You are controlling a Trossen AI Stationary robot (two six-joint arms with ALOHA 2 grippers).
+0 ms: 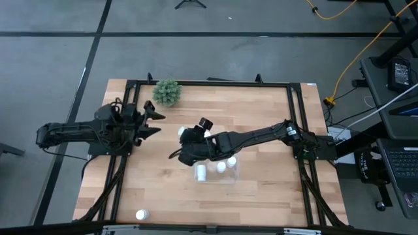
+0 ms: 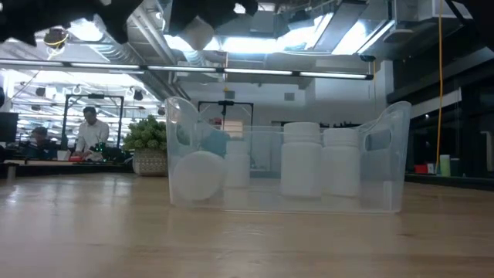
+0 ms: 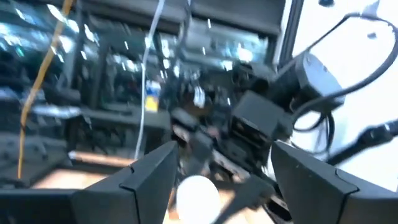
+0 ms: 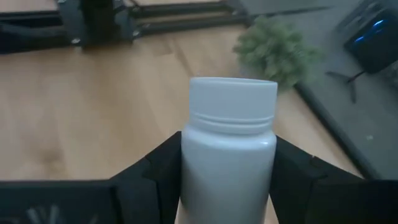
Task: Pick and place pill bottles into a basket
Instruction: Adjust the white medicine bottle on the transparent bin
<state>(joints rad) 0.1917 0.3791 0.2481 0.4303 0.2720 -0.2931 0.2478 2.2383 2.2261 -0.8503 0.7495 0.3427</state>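
My right gripper (image 1: 187, 138) is over the table's middle, just left of the clear tray (image 1: 236, 177), and is shut on a white pill bottle (image 4: 227, 155). In the low view the held bottle (image 2: 199, 32) shows high above the tray (image 2: 386, 154). The tray holds three bottles in the high view: one lying on its side (image 1: 201, 172) and two upright (image 1: 221, 166) (image 1: 232, 161). Another bottle (image 1: 142, 214) stands near the table's front edge. My left gripper (image 1: 157, 122) is open and empty at the table's left, its fingers pointing toward the right gripper. My right gripper pinches the bottle's body (image 4: 186, 180), below the cap, between its two fingers, one on each side. The bottle lies along the fingers, and its cap (image 4: 233, 96) sticks out past the fingertips. It is lifted clear of the table and the tray.
A small green bushy plant (image 1: 167, 92) stands at the table's far left. Black frame rails (image 1: 297, 124) run along the table's sides. Bare wood lies between the tray and the front edge. People work at benches in the room behind (image 2: 91, 127).
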